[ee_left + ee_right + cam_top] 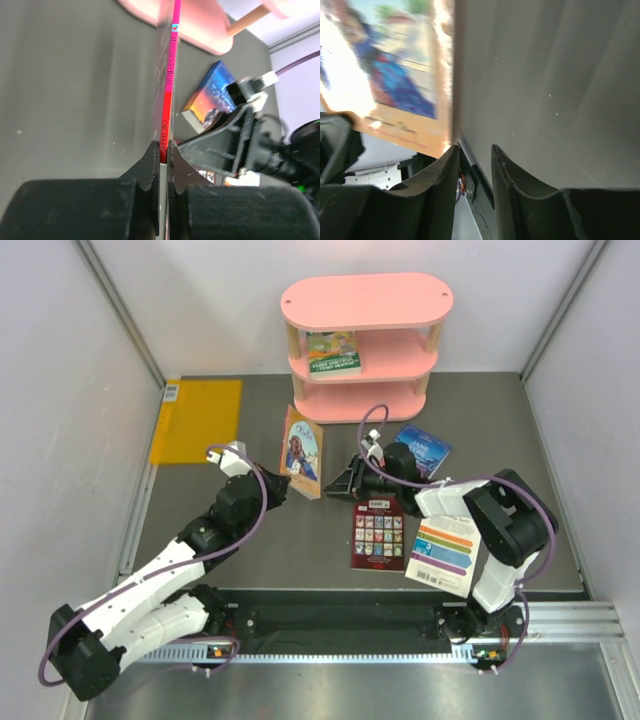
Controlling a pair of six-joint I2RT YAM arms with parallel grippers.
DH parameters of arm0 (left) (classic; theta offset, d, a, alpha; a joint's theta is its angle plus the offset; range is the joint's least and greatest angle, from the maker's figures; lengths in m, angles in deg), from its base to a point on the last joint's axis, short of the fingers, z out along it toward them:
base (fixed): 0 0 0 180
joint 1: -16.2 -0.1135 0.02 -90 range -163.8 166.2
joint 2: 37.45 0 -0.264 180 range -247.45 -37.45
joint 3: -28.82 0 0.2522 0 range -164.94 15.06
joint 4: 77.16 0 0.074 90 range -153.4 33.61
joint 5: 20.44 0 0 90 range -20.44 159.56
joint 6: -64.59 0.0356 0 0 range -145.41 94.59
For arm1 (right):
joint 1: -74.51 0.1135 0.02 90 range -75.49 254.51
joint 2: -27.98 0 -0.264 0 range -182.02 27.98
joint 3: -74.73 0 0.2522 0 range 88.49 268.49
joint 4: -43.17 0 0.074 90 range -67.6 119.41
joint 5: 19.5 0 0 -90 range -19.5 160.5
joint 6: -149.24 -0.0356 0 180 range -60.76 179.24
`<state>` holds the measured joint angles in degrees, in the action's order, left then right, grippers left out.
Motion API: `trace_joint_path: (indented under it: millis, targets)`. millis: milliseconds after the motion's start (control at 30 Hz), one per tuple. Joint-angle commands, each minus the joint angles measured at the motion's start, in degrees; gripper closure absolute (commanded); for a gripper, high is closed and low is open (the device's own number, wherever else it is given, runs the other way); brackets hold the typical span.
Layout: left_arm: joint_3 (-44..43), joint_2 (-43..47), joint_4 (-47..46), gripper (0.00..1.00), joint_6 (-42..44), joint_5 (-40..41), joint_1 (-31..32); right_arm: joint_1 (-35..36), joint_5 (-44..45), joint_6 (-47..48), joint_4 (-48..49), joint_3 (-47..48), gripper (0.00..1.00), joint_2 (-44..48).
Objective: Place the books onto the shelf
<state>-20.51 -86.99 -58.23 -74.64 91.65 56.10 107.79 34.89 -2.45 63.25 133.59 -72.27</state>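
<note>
Before shelf (pixel 366 300): left jaws clamp upright orange book (pixel 302 452); right jaws parted, empty, alongside.

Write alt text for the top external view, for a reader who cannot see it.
The left gripper pinches an orange book upright before the pink shelf, which holds a green book; three more books lie flat by the right gripper.

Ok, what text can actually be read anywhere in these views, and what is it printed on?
"ORCHARD": pink spine of the orange book.
"ROSS": same spine, after a name ending "THEWS", its start unclear.
Covers of the green book on the shelf, dark red book, striped book and blue book: too small to read.
Orange book's front cover, right wrist view: blurred.
</note>
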Motion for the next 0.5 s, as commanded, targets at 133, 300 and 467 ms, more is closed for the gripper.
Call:
trace_joint_path:
  millis: [133, 300, 467]
  targets:
    - [-9.07, -2.22, -6.92, 1.0, 6.43, -3.27, -0.17, -0.49, 0.46, 2.98, -0.44, -5.01, 0.68, 5.4]
    - [-12.67, -5.47, -10.17, 1.0, 7.92, -6.79, -0.35, -0.58, 2.39, 5.7, -3.51, -7.74, 0.67, 7.52]
    - [-14.35, -9.08, -16.94, 1.0, 6.35, -9.86, -1.75, -0.32, 4.41, 7.72, -3.96, -11.0, 0.68, 7.96]
